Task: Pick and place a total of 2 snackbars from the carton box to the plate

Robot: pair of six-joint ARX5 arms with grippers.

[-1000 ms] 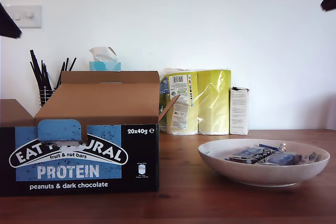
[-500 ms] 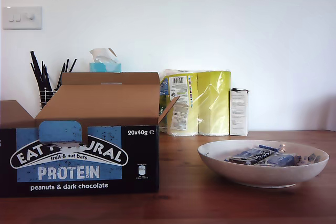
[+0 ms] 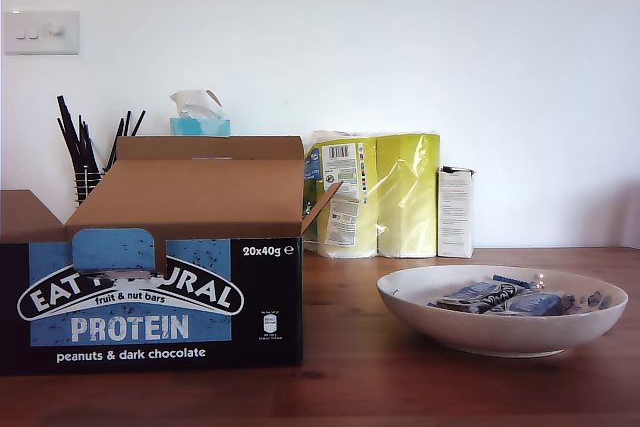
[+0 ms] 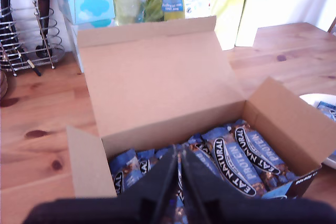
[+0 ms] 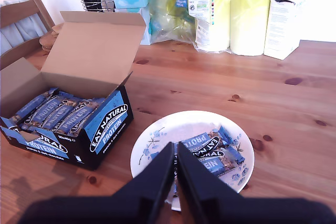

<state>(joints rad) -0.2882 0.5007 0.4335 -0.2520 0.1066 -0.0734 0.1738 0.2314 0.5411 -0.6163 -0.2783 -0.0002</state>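
Carton box (image 3: 150, 292) printed "EAT NATURAL PROTEIN peanuts & dark chocolate", full of bars, beside plate (image 3: 500, 332) holding snackbars (image 5: 210, 150). Tissue box (image 3: 200, 125), yellow packs (image 3: 385, 192) behind on table (image 3: 340, 367). First end effector (image 4: 179, 182) over carton, second end effector (image 5: 176, 179) over plate, both closed, empty.

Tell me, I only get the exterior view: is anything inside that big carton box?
Observer: Yes. The first wrist view looks into the carton box: snackbars lie packed side by side.
Operator: Where are the arms? I see none.
Observer: My first gripper hangs above the box, jaws shut and empty.
Operator: And the other?
Observer: My second gripper hangs above the plate, shut, over the bars lying on it.
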